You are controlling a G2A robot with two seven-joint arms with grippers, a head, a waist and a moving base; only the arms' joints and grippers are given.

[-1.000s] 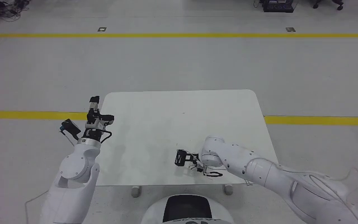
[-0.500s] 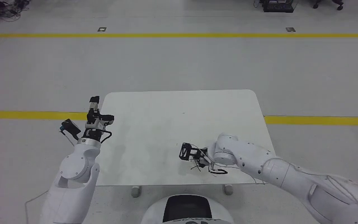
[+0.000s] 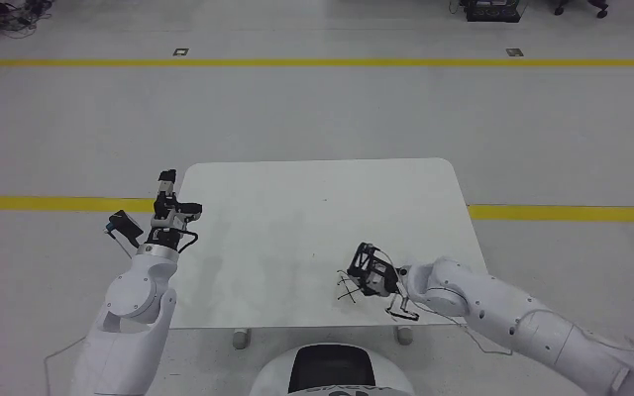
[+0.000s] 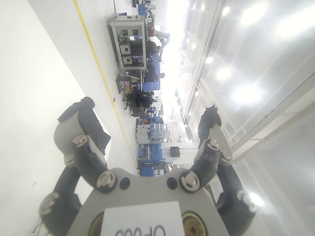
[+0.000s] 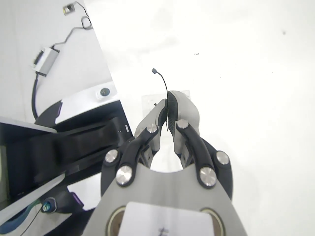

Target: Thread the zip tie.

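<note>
A thin black zip tie (image 5: 163, 81) is pinched between the pads of my right gripper (image 5: 168, 97), which is shut on it. Its strap curves up out of the fingertips to a small square head, and a short tail hangs below the pads. In the top view the right gripper (image 3: 365, 265) hovers over the white table (image 3: 317, 208) near its front edge, right of centre, with the zip tie (image 3: 346, 288) dangling beside it. My left gripper (image 3: 166, 184) stands at the table's left edge, raised and pointing forward. Its fingers (image 4: 83, 121) are spread wide, open with nothing between them.
The table's front edge runs just below the right gripper. A small grey box (image 5: 45, 58) with a cable lies on the floor beside the table. A yellow floor line (image 3: 555, 212) passes on either side of the table.
My right gripper has risen and turned, carrying the zip tie with it. The left arm has kept still.
</note>
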